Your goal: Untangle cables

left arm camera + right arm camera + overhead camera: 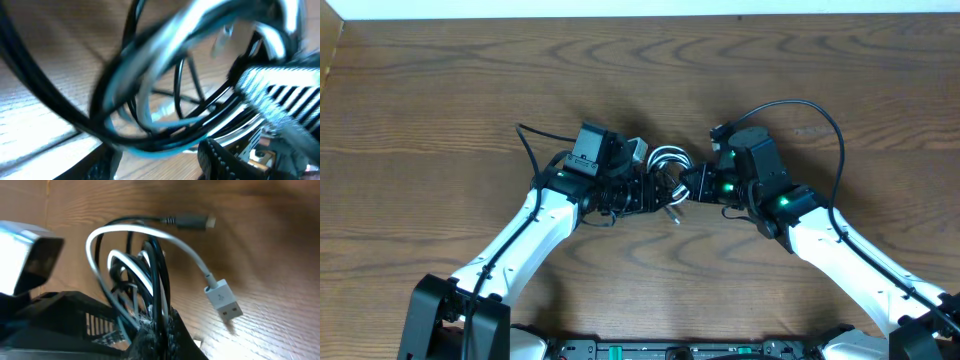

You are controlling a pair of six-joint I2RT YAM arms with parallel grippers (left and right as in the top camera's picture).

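Between left gripper (653, 190) and right gripper (688, 186), cables (667, 158) bunched

Robotics lab bench, plain wood-grain tabletop (440, 90), white-and-black left arm (520, 240) and right arm (840, 245) mounted at the near edge, green status lights (728, 187) glowing on their wrists

The white-shelled left robot arm (520, 235) reaches from the near left corner toward the middle of the table, and the matching right robot arm (850, 250) comes in from the near right. Their black wrists tip toward each other, so the two-finger left gripper (645, 190) and right gripper (692, 185) nearly meet. Small green lights glow on both wrists. The right jaws are pinched together on the thin white and black cables (159, 280). In the blurred left wrist view, the left jaws stand apart.
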